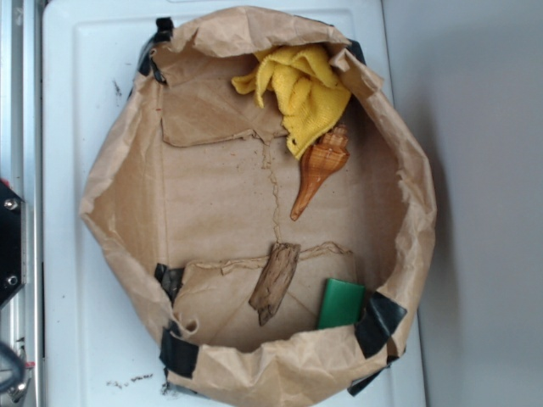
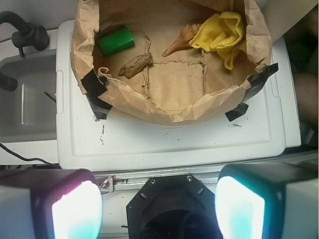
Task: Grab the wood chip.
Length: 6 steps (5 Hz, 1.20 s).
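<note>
Since the wood chip lies flat inside the paper bag, just beside the green block, it looks light, stiff and rough; pinching across its narrow middle seems best. The tool stands apart, empty, well outside the bag.

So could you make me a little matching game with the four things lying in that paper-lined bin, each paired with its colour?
Things:
1. wood chip
2. shell
3. block
4. cloth

Colours:
A. green
B. yellow
C. dark brown
D. orange-brown

Pairs: 1-C, 2-D, 3-A, 4-B
</note>
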Tool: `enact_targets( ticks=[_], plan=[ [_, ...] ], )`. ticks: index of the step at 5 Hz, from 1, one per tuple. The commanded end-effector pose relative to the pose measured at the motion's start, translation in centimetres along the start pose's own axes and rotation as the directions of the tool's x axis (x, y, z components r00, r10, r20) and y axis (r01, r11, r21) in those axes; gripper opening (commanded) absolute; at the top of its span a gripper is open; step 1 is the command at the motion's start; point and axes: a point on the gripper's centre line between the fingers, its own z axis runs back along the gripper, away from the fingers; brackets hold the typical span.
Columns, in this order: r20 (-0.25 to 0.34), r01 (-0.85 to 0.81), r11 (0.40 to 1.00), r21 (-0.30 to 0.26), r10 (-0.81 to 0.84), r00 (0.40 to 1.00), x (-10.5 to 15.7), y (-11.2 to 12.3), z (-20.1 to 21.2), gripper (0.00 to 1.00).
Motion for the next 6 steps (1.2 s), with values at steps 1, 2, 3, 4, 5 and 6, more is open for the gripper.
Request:
enact_targets(
  ticks=[1, 2, 3, 4, 5, 6],
  plan=[
    [0.000, 0.000, 1.000, 0.000, 0.000, 1.000, 0.0, 0.0, 0.0, 1.00],
    [0.013, -0.251, 0.967, -0.029, 0.252, 0.968, 2.3, -1.7, -0.3, 1.00],
    [-0.074, -0.362, 0.927, -0.101, 0.356, 0.932, 4.7, -2.1, -1.3, 1.00],
    [-0.076, -0.437, 0.895, -0.092, 0.432, 0.899, 7.3, -1.8, -3.5, 1.00],
    [-0.073, -0.465, 0.884, -0.048, 0.462, 0.884, 10.0, -0.2, -6.7, 1.00],
    [-0.102, -0.540, 0.841, 0.018, 0.539, 0.836, 13.1, 2.5, -9.1, 1.00]
  ],
)
